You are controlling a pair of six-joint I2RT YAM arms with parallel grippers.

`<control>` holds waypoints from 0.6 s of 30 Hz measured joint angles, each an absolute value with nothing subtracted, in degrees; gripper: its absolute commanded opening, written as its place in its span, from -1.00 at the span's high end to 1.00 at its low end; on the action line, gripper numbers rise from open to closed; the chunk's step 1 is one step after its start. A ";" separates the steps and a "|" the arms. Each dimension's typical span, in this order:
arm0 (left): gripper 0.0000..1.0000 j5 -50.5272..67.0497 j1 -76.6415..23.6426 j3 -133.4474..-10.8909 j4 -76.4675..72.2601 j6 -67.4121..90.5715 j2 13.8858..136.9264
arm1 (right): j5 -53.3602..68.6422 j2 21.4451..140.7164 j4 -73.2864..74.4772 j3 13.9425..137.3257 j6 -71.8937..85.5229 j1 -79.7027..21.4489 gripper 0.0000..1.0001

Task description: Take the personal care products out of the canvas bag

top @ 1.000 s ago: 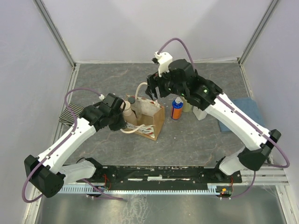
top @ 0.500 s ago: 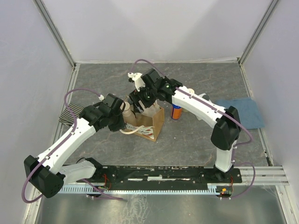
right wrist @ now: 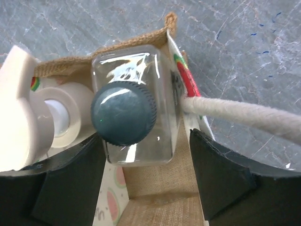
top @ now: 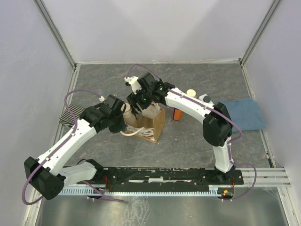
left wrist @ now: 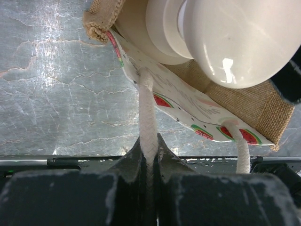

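Seemingly rigid and slick, the dark-capped bottle (right wrist: 136,66) suits a flat-side grip; the right gripper (right wrist: 143,157) straddles it, unclenched. Left gripper (left wrist: 149,155) clamps the handle (left wrist: 146,103) of the limp canvas bag (right wrist: 155,207).

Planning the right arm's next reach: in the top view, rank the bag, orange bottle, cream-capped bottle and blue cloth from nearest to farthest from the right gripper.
1. bag, directly under the right gripper.
2. orange bottle, just right of the bag.
3. cream-capped bottle, farther right, toward the back.
4. blue cloth, at the far right.
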State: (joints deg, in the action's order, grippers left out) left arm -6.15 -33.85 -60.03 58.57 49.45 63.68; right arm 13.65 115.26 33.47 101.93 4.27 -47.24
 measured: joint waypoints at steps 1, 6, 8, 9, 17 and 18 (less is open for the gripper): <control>0.92 -6.15 -33.85 -60.03 58.63 49.45 63.68 | 13.39 115.39 32.84 101.93 3.92 -47.24 -0.49; 0.93 -6.15 -33.85 -60.03 58.72 49.45 63.68 | 12.80 115.94 29.10 101.91 2.55 -47.27 -0.38; 0.92 -6.13 -33.85 -60.03 58.76 49.45 63.68 | 12.60 116.16 27.90 101.91 2.13 -47.42 -0.31; 0.93 -6.15 -33.82 -60.03 58.83 49.43 63.68 | 12.62 116.31 27.40 101.91 2.07 -47.51 -0.24; 0.93 -6.59 -33.82 -60.03 59.59 49.43 63.68 | 12.12 117.43 26.22 102.98 1.58 -48.01 0.29; 0.92 -6.66 -33.82 -60.03 59.59 49.43 63.68 | 11.88 117.43 26.52 103.07 1.54 -48.03 0.31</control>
State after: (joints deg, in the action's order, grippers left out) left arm -6.66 -33.82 -60.03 59.59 49.43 63.68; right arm 11.88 117.43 26.52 103.07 1.54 -48.03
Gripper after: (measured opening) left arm 0.082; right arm 0.589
